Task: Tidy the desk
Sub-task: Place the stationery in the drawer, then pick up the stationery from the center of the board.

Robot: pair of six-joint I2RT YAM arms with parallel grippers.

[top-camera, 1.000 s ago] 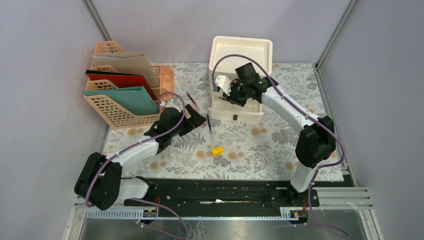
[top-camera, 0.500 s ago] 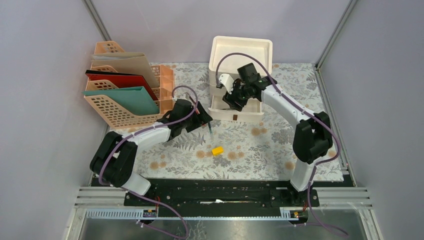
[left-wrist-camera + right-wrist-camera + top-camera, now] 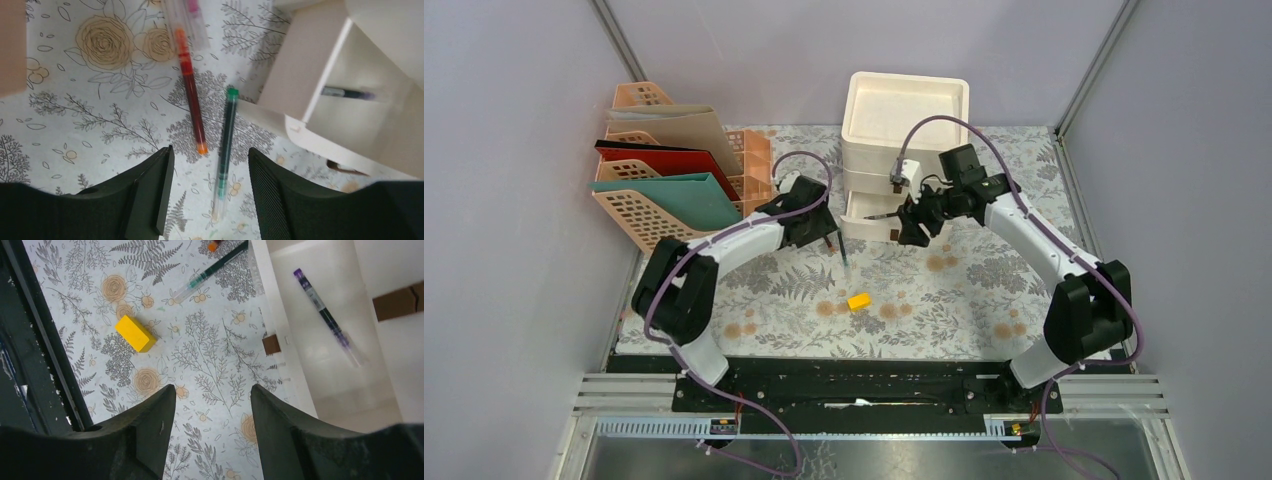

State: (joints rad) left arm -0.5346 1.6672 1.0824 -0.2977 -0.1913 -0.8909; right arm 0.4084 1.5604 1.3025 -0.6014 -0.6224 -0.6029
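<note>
Left wrist: red pen (image 3: 192, 107) on the desk (image 3: 75, 115), capped end beyond frame.

A purple pen (image 3: 327, 317) lies in the open drawer (image 3: 310, 365) of the white drawer unit (image 3: 874, 150); left of it lie a green pen (image 3: 223, 152) beside a red pen (image 3: 190, 92), nearer a yellow block (image 3: 858, 300), farther left peach file racks (image 3: 659, 228).

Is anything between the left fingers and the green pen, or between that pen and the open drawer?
Nothing visible. The green pen lies bare on the desk below the left fingers, red pen beside it; the drawer stands open nearby.
</note>
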